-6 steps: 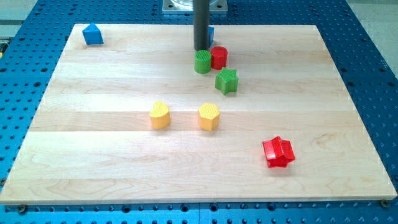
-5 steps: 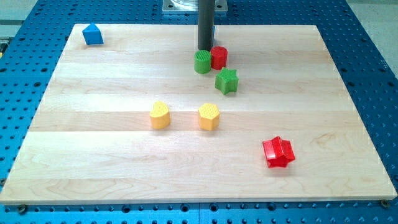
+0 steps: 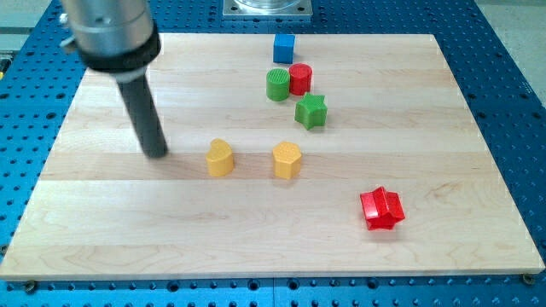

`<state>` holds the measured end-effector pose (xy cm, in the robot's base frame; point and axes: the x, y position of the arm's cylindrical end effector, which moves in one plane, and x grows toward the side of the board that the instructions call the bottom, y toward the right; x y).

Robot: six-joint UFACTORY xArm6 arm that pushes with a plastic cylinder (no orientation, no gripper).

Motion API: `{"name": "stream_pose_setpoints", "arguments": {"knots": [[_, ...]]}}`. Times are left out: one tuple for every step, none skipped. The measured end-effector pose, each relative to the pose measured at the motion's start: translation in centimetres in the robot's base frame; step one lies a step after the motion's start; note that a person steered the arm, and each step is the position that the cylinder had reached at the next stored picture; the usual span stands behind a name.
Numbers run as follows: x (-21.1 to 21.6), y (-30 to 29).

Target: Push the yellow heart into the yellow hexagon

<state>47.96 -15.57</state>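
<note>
Mid-board, nearer the left edge: small yellow plastic heart block [image 3: 220, 159], small yellow plastic hexagon block [image 3: 287, 160] just right of it, apart. Bare rod, no jaws, holding nothing; my tip [image 3: 156, 154] just left of the heart, not touching. Probably light, rigid, slippery on the wooden board [image 3: 444, 128]; best pushed squarely on its left face.

Board [image 3: 256, 222] pale wood, smooth, matt, visible grain strips. My rod [image 3: 145, 119] dark, matt; collar [image 3: 111, 34] above greyer, faint sheen. Yellow heart [image 3: 220, 159], yellow hexagon [image 3: 287, 160] look plastic, ribbed tops. Red block [image 3: 380, 209] glossier plastic. Surrounding blue base [image 3: 503, 102] perforated, looks metal.
</note>
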Motion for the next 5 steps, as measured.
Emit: {"name": "stream_pose_setpoints", "arguments": {"knots": [[3.6, 1.6], [2.9, 3.4], [-0.2, 6.4], [-2.1, 12.7], [-0.9, 10.3]]}}
